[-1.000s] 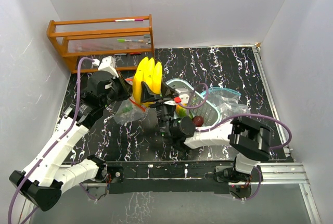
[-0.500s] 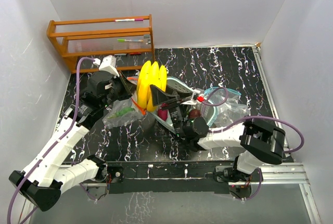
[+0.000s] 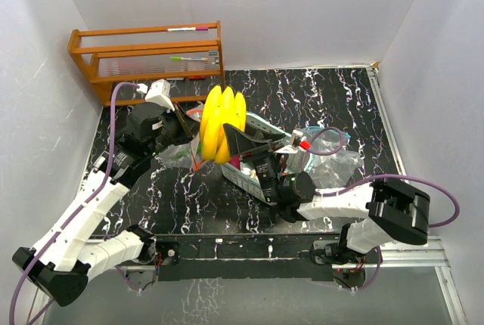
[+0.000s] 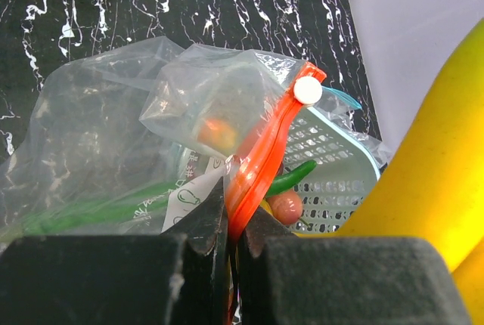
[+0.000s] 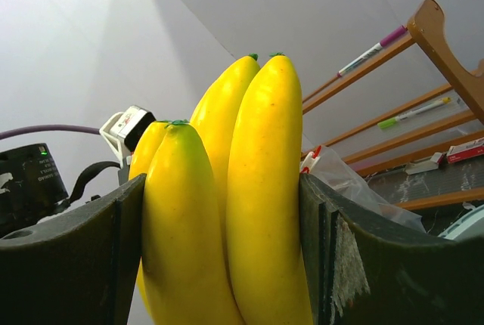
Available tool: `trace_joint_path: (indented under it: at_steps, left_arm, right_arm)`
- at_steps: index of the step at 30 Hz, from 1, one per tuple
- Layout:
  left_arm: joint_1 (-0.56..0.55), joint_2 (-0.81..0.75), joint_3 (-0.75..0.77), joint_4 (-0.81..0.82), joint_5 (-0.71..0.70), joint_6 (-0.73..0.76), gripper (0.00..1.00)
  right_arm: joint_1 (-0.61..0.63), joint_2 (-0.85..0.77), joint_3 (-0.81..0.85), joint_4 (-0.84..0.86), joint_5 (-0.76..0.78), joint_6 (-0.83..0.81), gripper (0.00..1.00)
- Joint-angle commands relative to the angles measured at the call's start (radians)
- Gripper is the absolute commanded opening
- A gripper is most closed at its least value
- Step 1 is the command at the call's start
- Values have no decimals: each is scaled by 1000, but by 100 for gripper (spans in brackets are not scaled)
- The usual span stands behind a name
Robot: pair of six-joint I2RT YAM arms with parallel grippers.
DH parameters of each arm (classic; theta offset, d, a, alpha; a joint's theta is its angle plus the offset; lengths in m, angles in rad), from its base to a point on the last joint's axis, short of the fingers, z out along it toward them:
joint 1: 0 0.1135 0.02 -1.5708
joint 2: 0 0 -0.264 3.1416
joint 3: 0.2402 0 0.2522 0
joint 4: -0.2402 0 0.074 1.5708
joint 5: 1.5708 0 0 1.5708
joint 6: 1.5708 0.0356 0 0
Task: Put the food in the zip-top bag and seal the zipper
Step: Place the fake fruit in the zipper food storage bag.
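Right end effector (image 3: 229, 142): closed on the bunch of yellow bananas (image 3: 221, 123). In the right wrist view the two dark fingers (image 5: 125, 257) are seen pressed against either side of the bunch, whose green tips point up. In the top view the bananas are held clear of the black marbled surface (image 3: 340, 106), near its centre.

Left end effector (image 4: 234, 236): jaws narrow, pinched on the orange zipper strip (image 4: 265, 151) of the zip-top bag (image 4: 106, 151). A white slider (image 4: 307, 90) is seen at the strip's upper end. In the top view the bag lies at 8 o'clock from the bananas, just beside them.

Bag contents: a long green pepper (image 4: 83, 215) is visible through the plastic; an orange round fruit (image 4: 217, 131) seen higher up lies behind the bag. Whether the bag mouth is open cannot be told.

A pale teal mesh basket (image 4: 336, 170) is found behind the zipper strip; in the top view it lies at 4 o'clock from the bananas. A red round fruit (image 4: 286, 205) is seen at its edge.

A wooden rack (image 3: 144, 57) stands at 11 o'clock on the surface, well apart from the bag.
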Motion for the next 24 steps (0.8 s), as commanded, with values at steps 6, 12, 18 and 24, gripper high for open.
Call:
trace_joint_path:
  at_steps: [6,12,18,24]
  left_arm:
    - [-5,-23,33,15,20,5,0]
    - [-4,-26,30,14,19,3,0]
    - [-4,-28,30,16,21,-1,0]
    - [-5,-34,51,38,1,-15,0]
  right_arm:
    - [-7,37,49,338,-20,51,8]
    - [-39,44,81,338,-52,130,8]
    - [-71,55,110,337,-71,214,8]
    - [-76,99,75,337,-45,336,8]
